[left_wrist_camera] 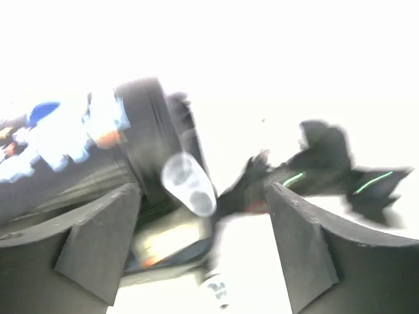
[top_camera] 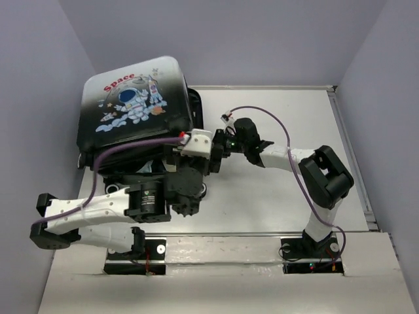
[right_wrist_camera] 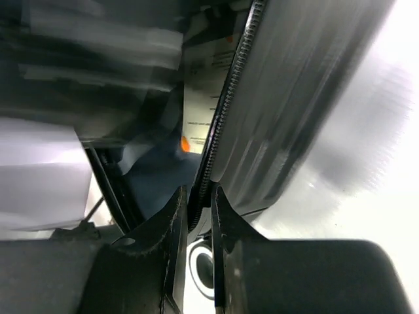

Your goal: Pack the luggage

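The luggage (top_camera: 131, 104) stands at the table's far left, its astronaut-print lid propped partly up over the lower half. My right gripper (top_camera: 219, 149) reaches to its right edge. In the right wrist view the gripper (right_wrist_camera: 200, 216) is shut on the black zipper rim (right_wrist_camera: 226, 111) of the grey shell (right_wrist_camera: 294, 118). A white label (right_wrist_camera: 203, 85) and something dark blue (right_wrist_camera: 157, 176) lie inside. My left gripper (top_camera: 195, 156) is at the same corner. In the blurred left wrist view it (left_wrist_camera: 203, 242) is open and empty, with the lid (left_wrist_camera: 78, 131) to its left.
A whitish round wheel-like part (left_wrist_camera: 190, 186) hangs at the case's corner, also seen below the right fingers (right_wrist_camera: 203, 261). A raised rim (top_camera: 350, 150) runs along the white table's right side. Lilac walls close in left, back and right.
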Available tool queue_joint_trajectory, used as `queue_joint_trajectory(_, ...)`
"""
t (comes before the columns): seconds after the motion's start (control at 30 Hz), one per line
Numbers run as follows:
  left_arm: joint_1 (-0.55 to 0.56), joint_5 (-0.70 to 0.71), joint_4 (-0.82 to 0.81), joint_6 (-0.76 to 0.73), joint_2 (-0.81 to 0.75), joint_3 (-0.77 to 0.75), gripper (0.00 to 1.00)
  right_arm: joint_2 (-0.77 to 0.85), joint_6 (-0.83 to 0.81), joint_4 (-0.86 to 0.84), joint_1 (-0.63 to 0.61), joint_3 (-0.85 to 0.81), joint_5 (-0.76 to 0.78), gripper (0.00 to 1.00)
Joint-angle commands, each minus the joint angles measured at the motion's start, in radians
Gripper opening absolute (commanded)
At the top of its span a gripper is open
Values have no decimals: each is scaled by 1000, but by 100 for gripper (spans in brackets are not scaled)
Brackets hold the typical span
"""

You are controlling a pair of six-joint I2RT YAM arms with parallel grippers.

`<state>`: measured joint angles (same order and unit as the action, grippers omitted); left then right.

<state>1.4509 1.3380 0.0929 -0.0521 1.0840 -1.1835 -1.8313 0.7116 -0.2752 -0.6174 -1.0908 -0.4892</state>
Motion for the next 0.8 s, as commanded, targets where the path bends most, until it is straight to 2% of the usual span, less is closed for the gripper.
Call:
queue_joint_trajectory(0.0,-6,-137,-185,81,-26,-264,92,36,-110,2,47,97,54,7)
queue_joint_trajectory(0.03,-20,-158,-121,93,-10,-334,93,50,-113,7,79,124,49,7)
queue_joint_trajectory(0.13,-81,-284,-29,172,31,-419,93,110,-149,56,148,155,51,7)
queue_joint_trajectory(0.27,-263,-511,89,251,85,-511,93,193,-210,135,243,164,58,7)
queue_joint_trajectory(0.3,-385,-567,141,280,97,-553,93,205,-221,175,261,160,57,7)
queue_joint_trajectory(0.4,-539,-683,226,282,169,-635,93,253,-290,310,326,106,73,8)
queue_joint_trajectory(0.43,-585,-697,237,273,188,-651,93,266,-303,344,344,91,93,13)
queue_joint_trajectory(0.47,-674,-714,243,262,221,-659,93,280,-332,376,381,54,127,25)
queue_joint_trajectory(0.5,-725,-740,248,265,238,-671,93,306,-346,446,396,33,167,51)
queue_joint_trajectory(0.53,-785,-787,248,274,252,-671,93,323,-359,447,406,13,167,52)
queue_joint_trajectory(0.57,-913,-897,249,303,296,-686,93,345,-389,511,406,-7,238,78)
queue_joint_trajectory(0.6,-982,-957,258,328,324,-700,93,368,-403,540,406,-24,274,86)
queue_joint_trajectory(0.63,-1045,-1023,261,342,353,-726,92,416,-412,594,415,-59,338,93)
queue_joint_trajectory(0.67,-1157,-1115,268,353,428,-746,92,444,-420,613,415,-75,363,94)
queue_joint_trajectory(0.77,-1277,-1236,335,386,574,-896,91,567,-420,654,415,-110,354,91)
